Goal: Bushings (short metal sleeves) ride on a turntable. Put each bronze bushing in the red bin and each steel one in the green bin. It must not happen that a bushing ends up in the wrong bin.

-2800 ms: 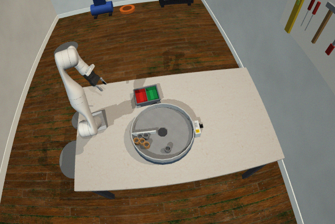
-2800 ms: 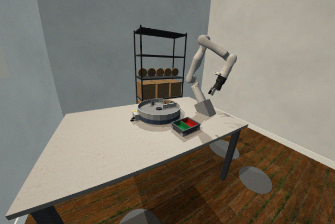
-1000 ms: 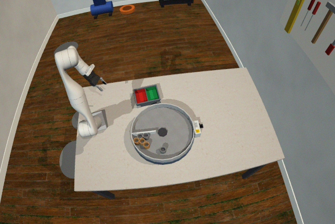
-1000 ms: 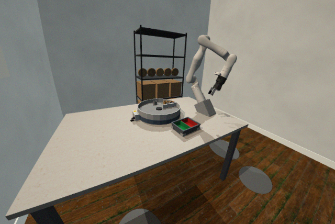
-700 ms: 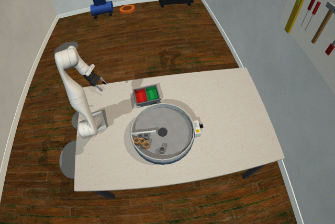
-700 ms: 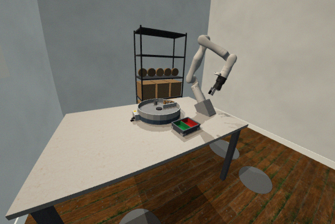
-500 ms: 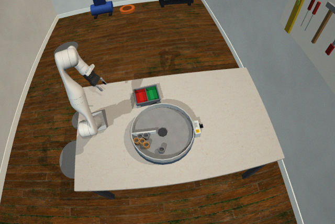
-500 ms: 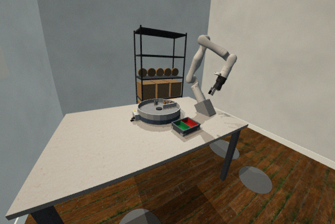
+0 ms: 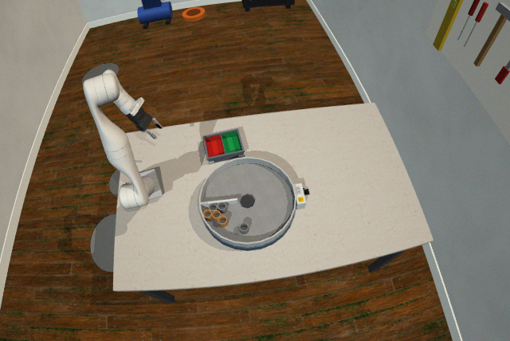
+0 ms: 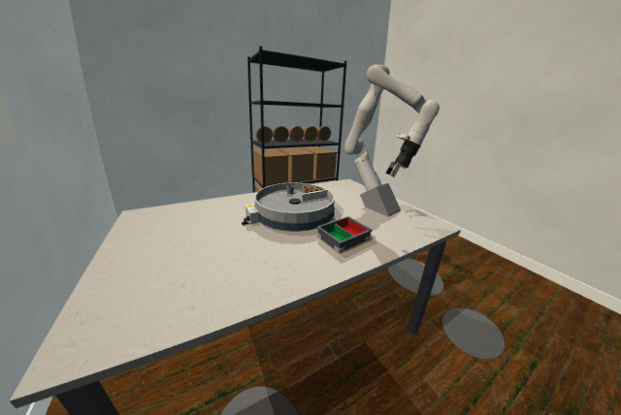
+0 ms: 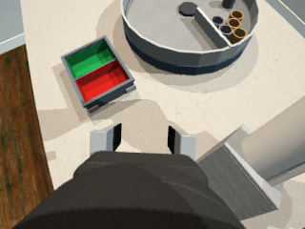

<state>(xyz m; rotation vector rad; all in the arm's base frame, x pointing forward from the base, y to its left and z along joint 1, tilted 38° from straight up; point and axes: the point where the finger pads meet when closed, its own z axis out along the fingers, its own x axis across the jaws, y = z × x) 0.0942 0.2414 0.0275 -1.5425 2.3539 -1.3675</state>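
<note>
My gripper (image 9: 157, 128) (image 10: 391, 170) (image 11: 144, 135) is open and empty, high above the table, left of the bins in the top view. The turntable (image 9: 269, 181) (image 11: 157, 29) carries the bushings. Three bronze bushings, one of them this ring (image 9: 222, 221) (image 11: 239, 33), stand grouped beside the white divider bar. Two steel bushings (image 9: 222, 206) (image 11: 226, 31) stand between them and the bar. Another steel bushing (image 9: 244, 228) (image 10: 290, 190) stands apart near the rim. The red bin (image 9: 213, 146) (image 10: 353, 226) (image 11: 102, 82) and the green bin (image 9: 232, 141) (image 10: 336, 233) (image 11: 89, 59) look empty.
The white divider bar (image 9: 222, 201) (image 10: 314, 195) (image 11: 212, 26) runs inward from the turntable's raised rim. A round dark hub (image 9: 247, 201) (image 11: 188, 9) sits at its centre. A small white device (image 9: 300, 196) (image 10: 250, 213) is at the rim's outside. My arm's grey base block (image 10: 379, 199) (image 11: 240, 178) stands on the table.
</note>
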